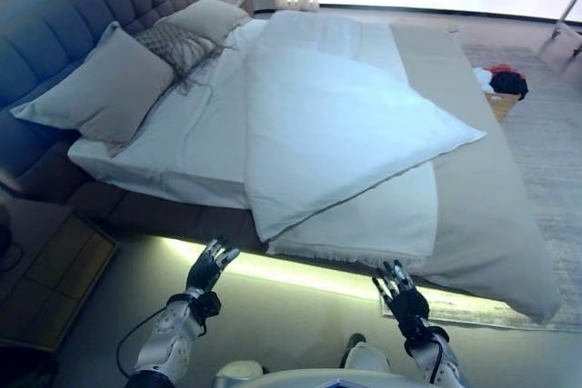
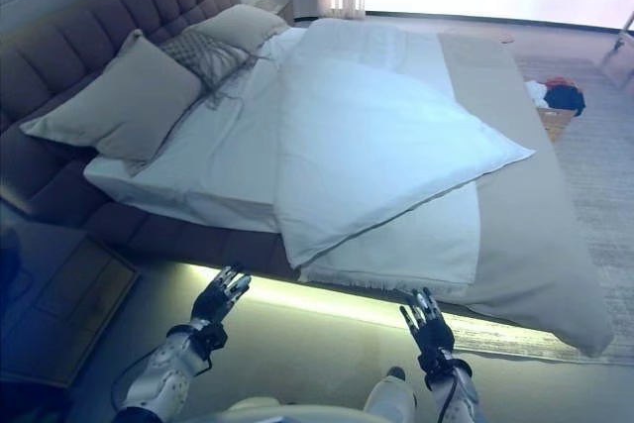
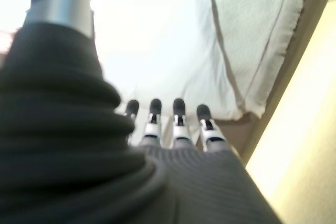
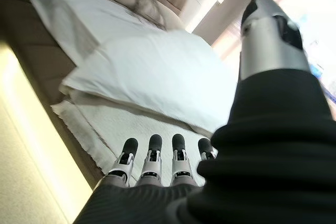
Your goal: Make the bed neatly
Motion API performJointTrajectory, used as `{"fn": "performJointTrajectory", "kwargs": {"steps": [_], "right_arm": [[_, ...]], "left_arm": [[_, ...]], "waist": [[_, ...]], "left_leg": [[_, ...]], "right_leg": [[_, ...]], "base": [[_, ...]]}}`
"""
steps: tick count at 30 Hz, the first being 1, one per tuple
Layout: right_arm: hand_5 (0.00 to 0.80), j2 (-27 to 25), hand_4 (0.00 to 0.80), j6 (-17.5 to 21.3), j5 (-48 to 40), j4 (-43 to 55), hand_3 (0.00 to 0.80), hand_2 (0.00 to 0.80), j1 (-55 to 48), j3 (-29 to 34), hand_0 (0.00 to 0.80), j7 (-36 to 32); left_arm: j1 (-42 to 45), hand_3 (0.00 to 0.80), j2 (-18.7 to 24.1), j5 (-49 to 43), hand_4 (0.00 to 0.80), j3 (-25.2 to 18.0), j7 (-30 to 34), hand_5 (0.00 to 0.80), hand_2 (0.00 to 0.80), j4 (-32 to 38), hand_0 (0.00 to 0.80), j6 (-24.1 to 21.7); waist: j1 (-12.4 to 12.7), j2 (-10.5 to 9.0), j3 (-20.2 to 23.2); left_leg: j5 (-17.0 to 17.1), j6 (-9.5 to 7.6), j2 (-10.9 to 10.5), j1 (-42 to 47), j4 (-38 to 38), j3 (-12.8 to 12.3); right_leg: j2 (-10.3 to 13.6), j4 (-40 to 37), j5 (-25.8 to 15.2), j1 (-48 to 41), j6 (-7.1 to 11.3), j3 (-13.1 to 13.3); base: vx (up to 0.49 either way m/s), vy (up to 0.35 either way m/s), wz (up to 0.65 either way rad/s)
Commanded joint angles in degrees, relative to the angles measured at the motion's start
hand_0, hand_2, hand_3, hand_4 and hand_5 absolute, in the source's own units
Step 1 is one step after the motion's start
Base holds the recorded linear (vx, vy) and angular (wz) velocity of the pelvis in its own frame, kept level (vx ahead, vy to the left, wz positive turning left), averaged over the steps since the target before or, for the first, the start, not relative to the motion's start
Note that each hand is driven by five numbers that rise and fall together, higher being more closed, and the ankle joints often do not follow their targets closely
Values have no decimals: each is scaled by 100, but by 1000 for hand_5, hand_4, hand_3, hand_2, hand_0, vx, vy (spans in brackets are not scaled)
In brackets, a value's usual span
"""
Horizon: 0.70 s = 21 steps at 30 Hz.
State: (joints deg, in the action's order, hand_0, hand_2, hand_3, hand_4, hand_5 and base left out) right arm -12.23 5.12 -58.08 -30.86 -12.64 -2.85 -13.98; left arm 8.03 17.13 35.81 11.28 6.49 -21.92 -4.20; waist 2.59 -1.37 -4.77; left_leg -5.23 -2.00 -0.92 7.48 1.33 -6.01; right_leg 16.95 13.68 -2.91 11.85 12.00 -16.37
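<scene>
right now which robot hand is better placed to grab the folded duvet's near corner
Probably the left robot hand: it hovers open just below the near corner of the folded white duvet. The right robot hand, also open, sits under the white fringed blanket instead.

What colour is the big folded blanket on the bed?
The duvet is white; the left eye view shows it best.
</scene>
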Motion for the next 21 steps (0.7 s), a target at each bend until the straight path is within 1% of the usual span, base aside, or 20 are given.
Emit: {"fn": "performJointTrajectory", "kwargs": {"steps": [1,3,4,5,6,7,8,9,11,13,14,15,16,17,18,19,20,21], "right_arm": [[0,93,0,155,-15,73,0,0,99,153,0,-247],[0,107,0,154,34,17,0,0,-16,209,0,-391],[0,95,0,162,26,-28,0,0,-33,223,0,-468],[0,72,0,179,-8,-66,0,0,-34,195,0,-446],[0,81,0,176,24,-90,0,0,2,195,0,-397],[0,62,0,166,42,-90,0,0,19,187,0,-427],[0,48,0,155,113,-43,0,0,34,151,0,-468],[0,24,0,137,158,22,0,0,-4,139,0,-457],[0,-114,0,39,163,-27,0,0,-48,194,0,-475],[0,-264,0,-7,200,-145,0,0,-13,224,0,-522],[0,-344,0,-13,178,-155,0,0,-1,214,0,-542],[0,-426,0,-15,156,-121,0,0,-12,209,0,-575],[0,-490,0,-7,137,-98,0,0,-21,204,0,-569],[0,-551,0,3,142,-74,0,0,-24,210,0,-533],[0,-585,0,-11,110,-29,0,0,-27,219,0,-501],[0,-618,0,-38,21,61,0,0,-36,230,0,-474],[0,-633,0,-70,-43,188,0,0,-44,219,0,-432],[0,-628,0,-95,-53,261,0,0,-30,196,0,-378]], "left_arm": [[-243,0,154,89,0,-297,180,0,0,548,0,-150],[-132,0,114,186,0,-300,192,0,0,633,0,-58],[-68,0,104,141,0,-313,196,0,0,671,0,-51],[-36,0,115,109,0,-297,194,0,0,669,0,-24],[-31,0,109,81,0,-270,154,0,0,645,0,-11],[-38,0,108,94,0,-268,182,0,0,621,0,-15],[-36,0,122,95,0,-292,302,0,0,610,0,-45],[2,0,132,92,0,-311,380,0,0,637,0,-47],[32,0,127,181,0,-256,411,0,0,651,0,-125],[-5,0,110,418,0,-189,334,0,0,699,0,-172],[-13,0,64,491,0,-149,283,0,0,737,0,-189],[-5,0,12,526,0,-89,233,0,0,776,0,-236],[11,0,-21,538,0,-38,200,0,0,804,0,-251],[37,0,-70,530,0,45,154,0,0,807,0,-254],[64,0,-105,492,0,97,160,0,0,789,0,-293],[106,0,-148,397,0,164,218,0,0,775,0,-345],[152,0,-157,320,0,176,263,0,0,819,0,-380],[193,0,-146,291,0,155,272,0,0,861,0,-384]], "waist": [[57,-342,-117],[24,-409,-80],[57,-383,-90],[51,-406,-79],[23,-448,-49],[26,-419,-55],[-9,-441,-41],[-50,-436,-27],[-112,-378,-15],[-151,-413,-12],[-147,-394,-40],[-134,-403,-77],[-118,-420,-107],[-98,-432,-155],[-89,-441,-191],[-70,-448,-258],[-29,-433,-329],[3,-419,-368]], "left_leg": [[-686,-402,-604,240,437,-46],[-722,-431,-606,243,517,-65],[-780,-419,-537,282,567,-90],[-821,-411,-518,273,639,-65],[-804,-379,-529,265,682,-66],[-869,-367,-481,280,763,-87],[-895,-348,-444,251,885,-118],[-911,-317,-401,234,972,-140],[-869,-188,-248,108,1480,-140],[-705,-67,-176,-83,1937,-140],[-577,34,-101,-214,2453,-161],[-256,202,-55,-489,3036,-163],[-19,318,-11,-760,3632,-163],[254,425,83,-1079,4124,-181],[406,473,198,-1295,4311,-185],[619,530,414,-1580,4348,-193],[743,542,523,-1688,4056,-143],[805,525,577,-1702,3774,-123]], "right_leg": [[-54,-1223,-1520,-62,78,-81],[-18,-985,-1457,-94,83,-43],[-96,-931,-1311,-218,78,-89],[-192,-1015,-1218,-319,73,-31],[-180,-1047,-1238,-321,49,0],[-208,-949,-1198,-345,34,-9],[-196,-801,-1099,-327,-29,-1],[-252,-740,-966,-327,-82,41],[-441,-667,-637,-401,-203,127],[-521,-642,-447,-450,-336,88],[-590,-608,-310,-530,-466,30],[-644,-616,-194,-630,-607,-43],[-672,-624,-97,-717,-724,-127],[-721,-636,19,-848,-859,-206],[-749,-652,56,-932,-918,-241],[-797,-678,111,-1060,-982,-259],[-846,-692,157,-1153,-995,-245],[-882,-701,185,-1194,-993,-206]], "base": [[249,-123,3],[261,-193,13],[287,-270,17],[273,-269,11],[251,-241,11],[259,-231,16],[261,-206,28],[285,-237,29],[220,-202,23],[169,-198,27],[163,-237,16],[118,-238,8],[103,-250,4],[64,-193,7],[75,-183,-1],[79,-128,-8],[115,-109,-11],[134,-59,-13]]}}
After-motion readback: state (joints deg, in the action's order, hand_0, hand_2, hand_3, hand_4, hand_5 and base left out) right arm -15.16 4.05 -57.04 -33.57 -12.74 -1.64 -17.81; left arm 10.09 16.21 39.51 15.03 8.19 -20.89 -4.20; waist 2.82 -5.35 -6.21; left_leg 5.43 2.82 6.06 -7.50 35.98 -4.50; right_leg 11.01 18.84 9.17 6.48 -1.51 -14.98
